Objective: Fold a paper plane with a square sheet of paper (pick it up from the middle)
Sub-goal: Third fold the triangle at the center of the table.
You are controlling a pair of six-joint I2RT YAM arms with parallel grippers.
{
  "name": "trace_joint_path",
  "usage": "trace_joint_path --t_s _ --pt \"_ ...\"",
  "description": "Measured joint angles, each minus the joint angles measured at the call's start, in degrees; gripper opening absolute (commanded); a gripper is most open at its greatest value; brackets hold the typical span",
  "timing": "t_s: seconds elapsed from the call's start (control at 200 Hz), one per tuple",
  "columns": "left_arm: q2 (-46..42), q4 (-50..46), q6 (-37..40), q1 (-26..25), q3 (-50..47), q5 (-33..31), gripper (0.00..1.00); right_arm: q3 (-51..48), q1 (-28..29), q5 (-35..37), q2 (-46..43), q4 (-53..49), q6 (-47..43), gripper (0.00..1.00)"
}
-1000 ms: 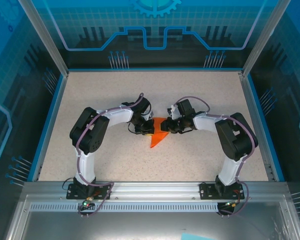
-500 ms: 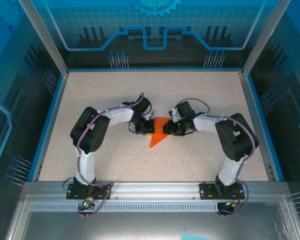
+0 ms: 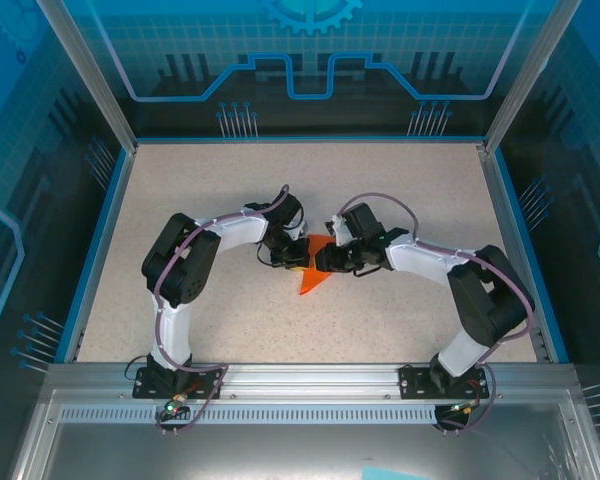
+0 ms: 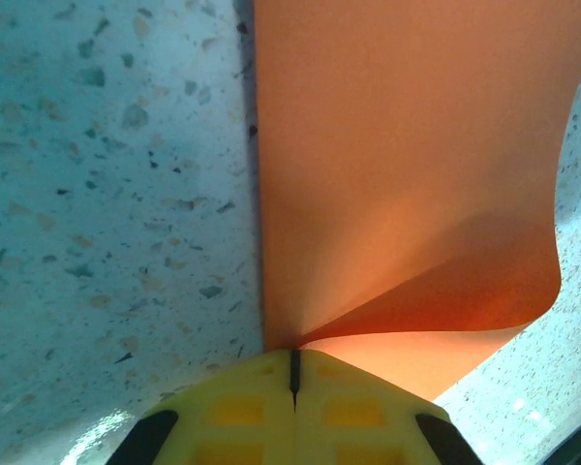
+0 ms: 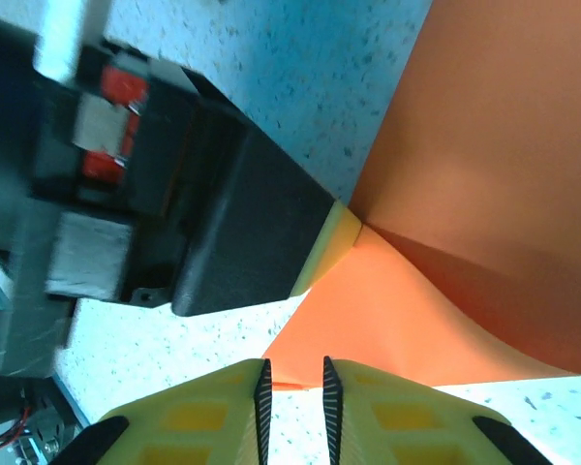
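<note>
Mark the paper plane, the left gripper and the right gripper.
paper plane (image 3: 311, 279): top external view, orange body near the tip.
left gripper (image 4: 294, 360): left wrist view, seam between its yellow fingers.
right gripper (image 5: 292, 373): right wrist view, gap between its yellow fingers.

A speckled beige table (image 3: 400, 190) was enclosed by blue-tinted panels.
The table was bordered by a blue rim (image 3: 98, 240) on its left, far and right sides. Slanted aluminium posts (image 3: 85, 75) were set at its far corners, a back panel (image 3: 310, 60) printed with grid and gear motifs was mounted beyond it, and an aluminium rail (image 3: 310, 378) was fixed along its near edge.
</note>
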Motion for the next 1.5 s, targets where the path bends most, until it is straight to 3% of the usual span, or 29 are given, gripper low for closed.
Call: trace_joint_path --t_s 0.34,1.1,1.5 --pt "0.0 0.0 0.2 0.0 0.0 0.0 0.02 0.0 0.0 0.3 6.8 1.3 0.4 0.23" --pt "1.3 -1.4 0.4 0.0 1.9 0.0 0.02 -0.3 -0.8 0.2 8.3 1.9 0.6 0.23" --pt "1.4 -1.6 0.4 0.0 2.3 0.0 0.08 -0.3 -1.5 -0.2 8.9 2.1 0.6 0.22"
